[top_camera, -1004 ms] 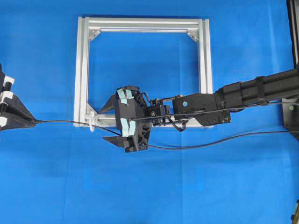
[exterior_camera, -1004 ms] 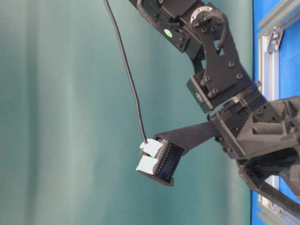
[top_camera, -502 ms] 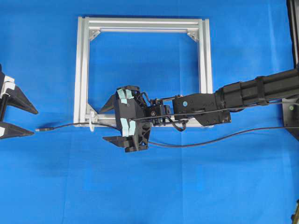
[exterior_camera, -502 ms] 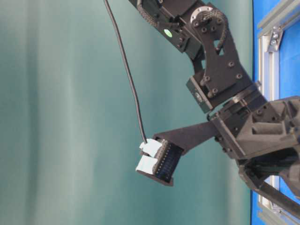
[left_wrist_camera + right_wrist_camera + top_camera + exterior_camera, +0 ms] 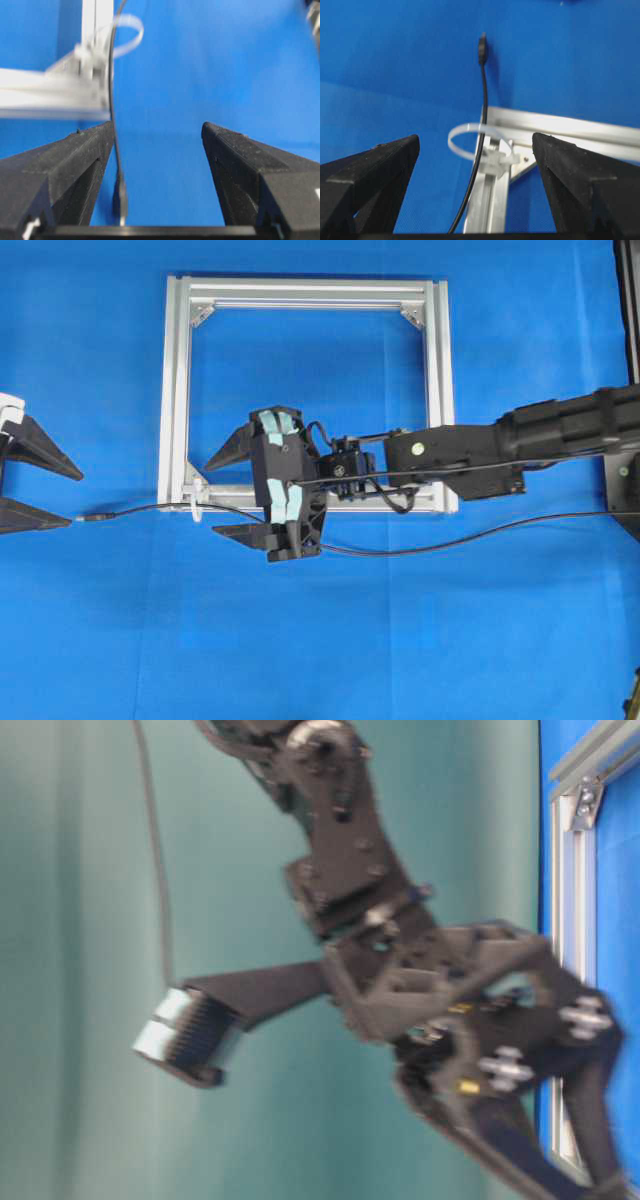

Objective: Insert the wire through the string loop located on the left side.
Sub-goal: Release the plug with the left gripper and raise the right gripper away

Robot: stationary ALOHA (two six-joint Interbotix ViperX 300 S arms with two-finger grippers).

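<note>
Since a second ago: I see left pincer (image 5: pixel 25 480) let go, prongs spread.
wire (image 5: pixel 481 120): thin, black, threaded through string loop (image 5: pixel 470 137), plug on blue desk (image 5: pixel 100 640).
right pincer (image 5: pixel 232 492): spread, empty.

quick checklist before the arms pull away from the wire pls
1. wire passes through the string loop: ok in the right wrist view.
2. Plug lies past the loop, on the cloth: ok.
3. left gripper open, off the plug: ok.
4. right gripper open, holding nothing: ok.
5. Loop attached at the frame corner: ok.
6. Wire free of the right arm's own cables: cannot tell.
</note>
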